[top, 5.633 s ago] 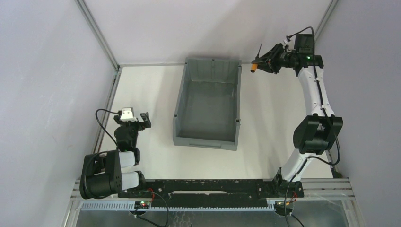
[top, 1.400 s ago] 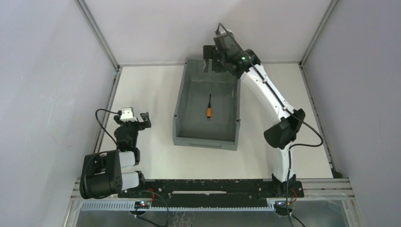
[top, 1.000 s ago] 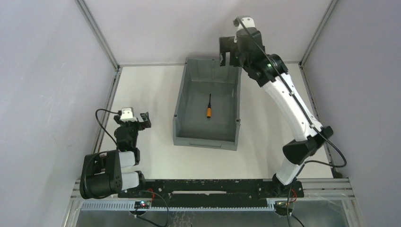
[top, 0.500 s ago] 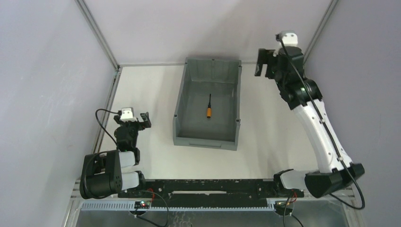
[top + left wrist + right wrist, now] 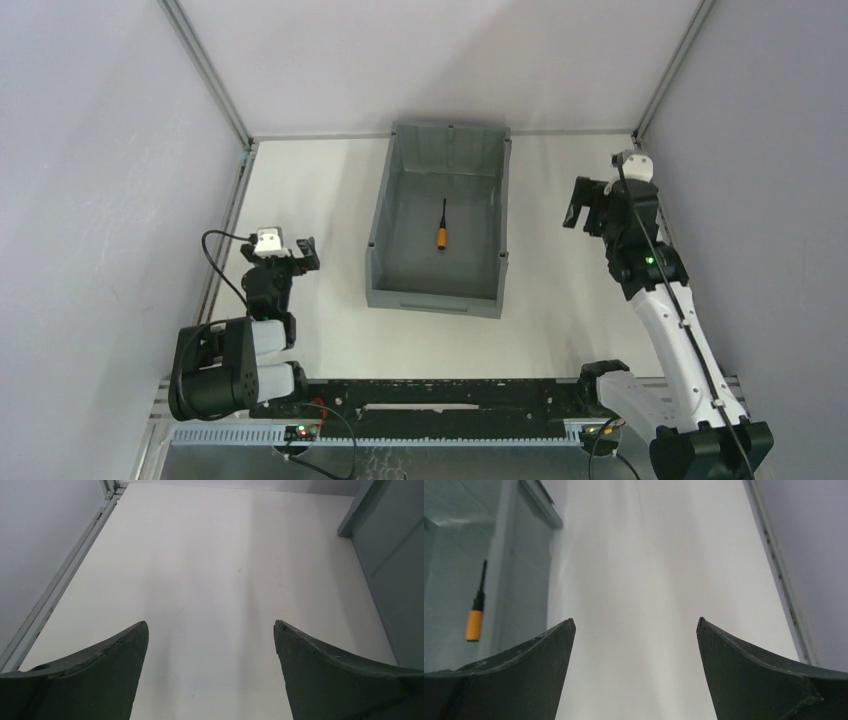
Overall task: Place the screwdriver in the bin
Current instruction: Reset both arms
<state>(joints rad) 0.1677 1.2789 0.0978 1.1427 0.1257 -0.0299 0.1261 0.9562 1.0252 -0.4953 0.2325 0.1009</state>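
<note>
The screwdriver [image 5: 442,225] is small, with a stubby orange handle, a black collar and a thin black shaft. It lies flat on the floor of the bin [image 5: 433,298], roughly in the middle and clear of every wall. Its shaft points toward the far wall and its handle toward the lower front lip. The right wrist view catches it at the left edge, beyond the bin's right-hand wall.

The right arm [image 5: 680,330] rises from its base at the near right corner. It holds the right hand [image 5: 584,210] above bare desk [image 5: 300,190], to the right of the bin and well apart from the screwdriver. That hand is released, its fingers spread wide with nothing between them. The left arm [image 5: 235,355] sits folded low by its base, left of the bin. The left hand [image 5: 292,256] is likewise spread and holds nothing, and the bin's outer wall shows at the right of its wrist view.

The bin is smooth grey plastic, rectangular, with tall walls. The desk is matte white. Both hands' fingers are dark, curved and tapering, with faint scuffs along their edges.
</note>
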